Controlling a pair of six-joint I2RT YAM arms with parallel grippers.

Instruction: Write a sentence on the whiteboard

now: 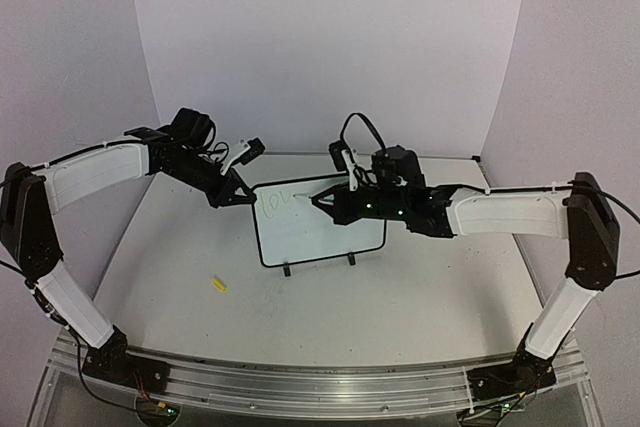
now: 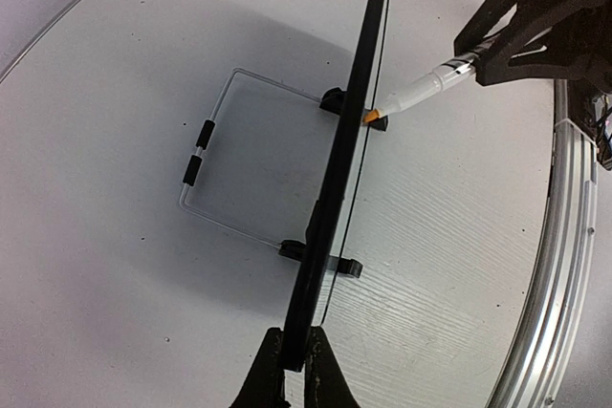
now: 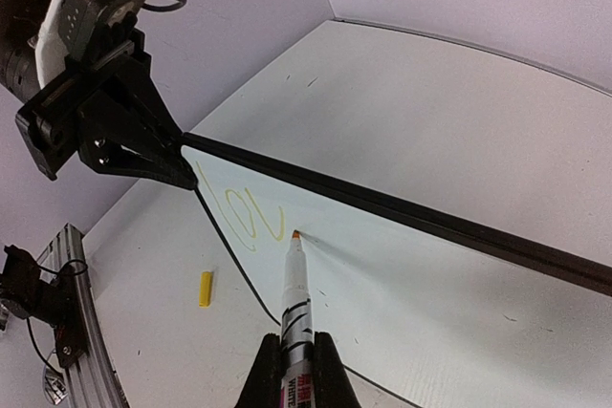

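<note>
Whiteboard (image 1: pixel 310 232) one, marker (image 3: pixel 295 284) one, yellow piece (image 1: pixel 219 284) one.

Too small to read from above: faint yellowish writing (image 1: pixel 278 202) on the small black-framed white board (image 1: pixel 320 237). Hidden from the left wrist: its front. Cut off below: white marker pen (image 3: pixel 295 284). Too tiny to name: little yellow piece (image 1: pixel 219 284).

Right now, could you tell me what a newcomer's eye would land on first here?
The upright whiteboard mid-table, its top left corner clamped by the left hand. Next, the right hand holding a marker with its tip at the board, just right of a few faint yellowish letters. A small yellow piece lies on the table left of the board, nearer the arms.
</note>
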